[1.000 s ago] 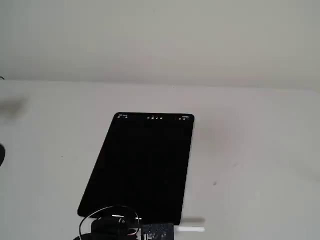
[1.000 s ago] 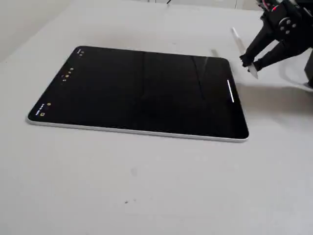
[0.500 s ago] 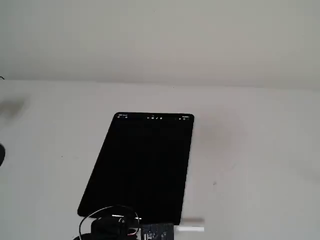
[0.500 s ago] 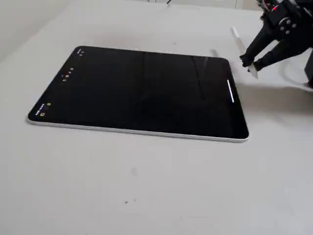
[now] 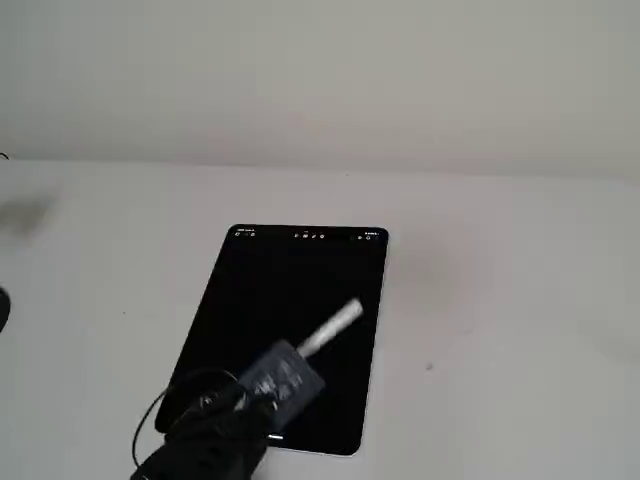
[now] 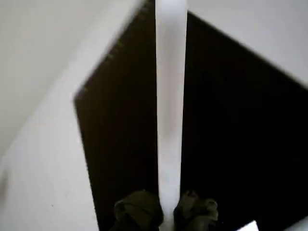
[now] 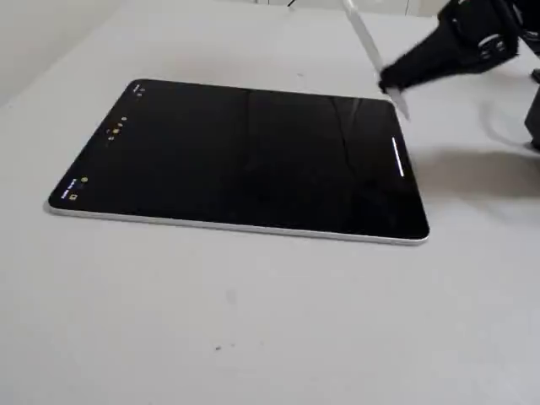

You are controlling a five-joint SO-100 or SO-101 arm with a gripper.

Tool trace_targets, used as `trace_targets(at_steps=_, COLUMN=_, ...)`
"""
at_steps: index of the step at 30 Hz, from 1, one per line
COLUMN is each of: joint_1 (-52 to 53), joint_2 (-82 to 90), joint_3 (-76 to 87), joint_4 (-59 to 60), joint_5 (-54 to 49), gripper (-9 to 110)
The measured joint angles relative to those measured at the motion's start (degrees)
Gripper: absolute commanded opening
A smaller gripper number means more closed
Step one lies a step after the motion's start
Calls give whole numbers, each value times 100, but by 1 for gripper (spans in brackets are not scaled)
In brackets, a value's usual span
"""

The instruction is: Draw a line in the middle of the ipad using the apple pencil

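Note:
The iPad point(image 5: 290, 320) lies flat on the white table with a black screen; it also shows in the wrist view point(image 6: 231, 134) and in a fixed view point(image 7: 245, 156). My gripper point(image 6: 166, 211) is shut on the white Apple Pencil point(image 6: 171, 96), which runs up the middle of the wrist view. In a fixed view the pencil point(image 5: 332, 326) sticks out from the gripper point(image 5: 290, 362) over the iPad's near half. In the other fixed view the pencil point(image 7: 363, 38) and gripper point(image 7: 390, 84) hover above the iPad's right end, clear of the screen.
White tabletop point(image 5: 500, 300) surrounds the iPad on all sides. A black cable point(image 5: 150, 420) loops beside the arm at the bottom left of a fixed view. A dark object point(image 7: 533, 118) sits at the right edge of the other fixed view.

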Motion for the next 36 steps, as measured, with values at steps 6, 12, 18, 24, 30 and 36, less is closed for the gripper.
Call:
trace_targets(at_steps=6, joint_1=-272, joint_2=-475, joint_3=44, joint_4=-2153, joint_5=-984, gripper=0)
trace_targets(at_steps=12, joint_1=-439, joint_2=-3691, joint_3=9, joint_4=-5678, joint_5=-1837, gripper=0)
trace_targets(at_steps=18, joint_1=-457, joint_2=-7620, joint_3=-896, joint_4=-8974, joint_5=-2382, gripper=0)
trace_targets(at_steps=24, joint_1=-404, joint_2=-10450, joint_3=-2435, joint_4=-10362, joint_5=-2646, gripper=0)
trace_targets(at_steps=30, joint_1=-316, joint_2=-11962, joint_3=-3938, joint_4=-10521, joint_5=-2830, gripper=0)
trace_targets(at_steps=36, joint_1=-220, joint_2=-12911, joint_3=-5177, joint_4=-10424, joint_5=-2962, gripper=0)
